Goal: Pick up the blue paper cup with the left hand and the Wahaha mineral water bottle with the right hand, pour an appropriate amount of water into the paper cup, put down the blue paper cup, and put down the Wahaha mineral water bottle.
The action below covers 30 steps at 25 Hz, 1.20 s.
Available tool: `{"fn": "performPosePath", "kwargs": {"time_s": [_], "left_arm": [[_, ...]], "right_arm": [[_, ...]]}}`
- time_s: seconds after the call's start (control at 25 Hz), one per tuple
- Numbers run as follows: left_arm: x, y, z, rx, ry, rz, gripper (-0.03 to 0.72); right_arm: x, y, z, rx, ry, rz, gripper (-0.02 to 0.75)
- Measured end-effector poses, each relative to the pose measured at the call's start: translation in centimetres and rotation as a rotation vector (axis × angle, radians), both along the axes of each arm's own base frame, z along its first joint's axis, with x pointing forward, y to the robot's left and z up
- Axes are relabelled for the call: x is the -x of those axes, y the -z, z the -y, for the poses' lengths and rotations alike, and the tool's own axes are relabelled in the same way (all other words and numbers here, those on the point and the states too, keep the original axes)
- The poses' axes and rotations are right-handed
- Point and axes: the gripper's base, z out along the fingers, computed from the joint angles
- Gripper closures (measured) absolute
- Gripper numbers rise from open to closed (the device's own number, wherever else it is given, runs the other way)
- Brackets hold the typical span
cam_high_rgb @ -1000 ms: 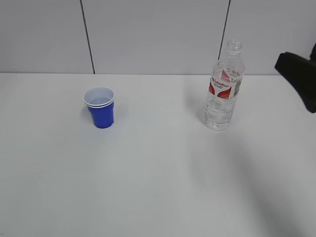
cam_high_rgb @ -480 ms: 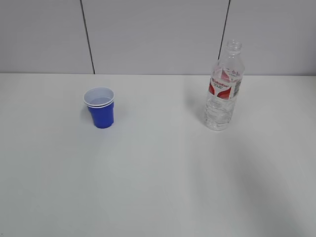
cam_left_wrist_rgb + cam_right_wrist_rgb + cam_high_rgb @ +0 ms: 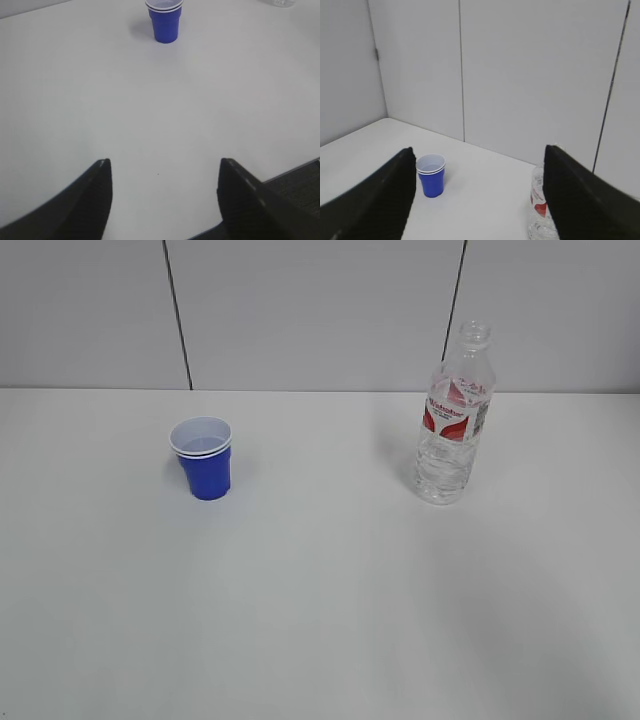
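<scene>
The blue paper cup (image 3: 205,468) stands upright on the white table at the left; it also shows in the left wrist view (image 3: 164,21) and the right wrist view (image 3: 432,175). The Wahaha mineral water bottle (image 3: 453,420) stands upright at the right, capless; in the right wrist view the bottle (image 3: 538,207) is partly hidden behind the right finger. Neither arm shows in the exterior view. My left gripper (image 3: 162,170) is open and empty, far back from the cup. My right gripper (image 3: 477,165) is open and empty, raised and away from both.
The white table (image 3: 320,590) runs to a grey panelled wall (image 3: 320,310) at the back. In the left wrist view the table's front edge (image 3: 295,172) shows at the lower right.
The right arm, seen at the right edge one second ago, has left the exterior view. The cup and the bottle have not moved.
</scene>
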Motion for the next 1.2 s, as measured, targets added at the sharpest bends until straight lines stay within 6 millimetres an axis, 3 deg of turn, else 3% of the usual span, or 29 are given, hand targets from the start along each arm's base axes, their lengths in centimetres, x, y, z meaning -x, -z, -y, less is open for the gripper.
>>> {"fn": "performPosePath", "kwargs": {"time_s": [1.2], "left_arm": [[0.0, 0.0, 0.0, 0.001, 0.0, 0.001, 0.189]], "right_arm": [[-0.7, -1.1, 2.5, -0.046, 0.285, 0.091, 0.15]]}}
